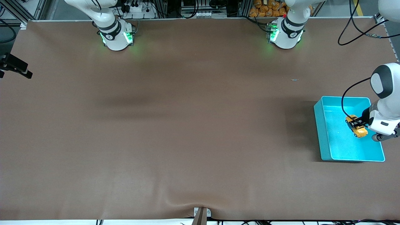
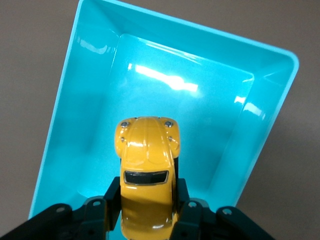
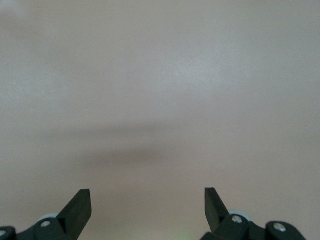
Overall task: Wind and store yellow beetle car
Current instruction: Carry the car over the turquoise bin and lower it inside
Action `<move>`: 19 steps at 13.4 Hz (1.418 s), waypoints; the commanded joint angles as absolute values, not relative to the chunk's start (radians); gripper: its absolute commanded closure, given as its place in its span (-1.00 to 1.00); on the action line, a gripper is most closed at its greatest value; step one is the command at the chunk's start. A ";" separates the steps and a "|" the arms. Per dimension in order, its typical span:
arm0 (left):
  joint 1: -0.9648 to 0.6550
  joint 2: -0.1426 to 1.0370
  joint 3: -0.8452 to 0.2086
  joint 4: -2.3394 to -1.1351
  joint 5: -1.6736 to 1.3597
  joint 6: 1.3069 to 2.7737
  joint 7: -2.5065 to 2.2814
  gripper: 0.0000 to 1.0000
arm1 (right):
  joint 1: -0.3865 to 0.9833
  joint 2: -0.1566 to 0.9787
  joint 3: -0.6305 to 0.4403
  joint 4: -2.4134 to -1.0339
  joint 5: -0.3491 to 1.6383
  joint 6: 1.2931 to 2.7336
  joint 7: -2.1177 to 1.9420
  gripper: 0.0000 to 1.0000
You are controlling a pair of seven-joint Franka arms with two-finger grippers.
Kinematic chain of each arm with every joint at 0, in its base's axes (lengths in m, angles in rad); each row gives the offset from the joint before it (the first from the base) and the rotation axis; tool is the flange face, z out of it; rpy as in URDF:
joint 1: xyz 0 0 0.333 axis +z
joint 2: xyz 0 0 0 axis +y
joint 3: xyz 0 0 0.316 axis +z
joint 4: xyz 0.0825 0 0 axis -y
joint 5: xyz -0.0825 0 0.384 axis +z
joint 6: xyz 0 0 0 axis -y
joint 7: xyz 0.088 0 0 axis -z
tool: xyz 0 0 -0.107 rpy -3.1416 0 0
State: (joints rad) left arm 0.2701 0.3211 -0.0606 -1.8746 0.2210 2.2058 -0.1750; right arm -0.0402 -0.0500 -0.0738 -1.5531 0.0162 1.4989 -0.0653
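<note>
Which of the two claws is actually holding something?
The left gripper, over the teal bin, clamps the yellow beetle car. The right gripper waits open and empty.

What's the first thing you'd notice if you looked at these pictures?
The bright yellow beetle car jumps out first: the left pincer is shut on its sides and holds it over the inside of the teal bin, which sits at the left arm's end of the table. The brown table looks huge and plain around it. The right pincer hangs open above bare tabletop, waiting.
</note>
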 commanded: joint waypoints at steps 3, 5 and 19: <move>0.296 0.357 -0.069 -1.856 0.229 2.163 -0.039 1.00 | -0.051 -0.054 -0.067 -1.549 0.008 1.480 -0.063 -1.00; 0.316 0.382 -0.071 -1.855 0.229 2.161 0.024 1.00 | -0.051 -0.054 -0.067 -1.549 0.008 1.480 -0.063 -1.00; 0.331 0.583 -0.072 -1.703 0.193 2.212 0.086 1.00 | -0.051 -0.055 -0.067 -1.549 0.008 1.479 -0.061 -1.00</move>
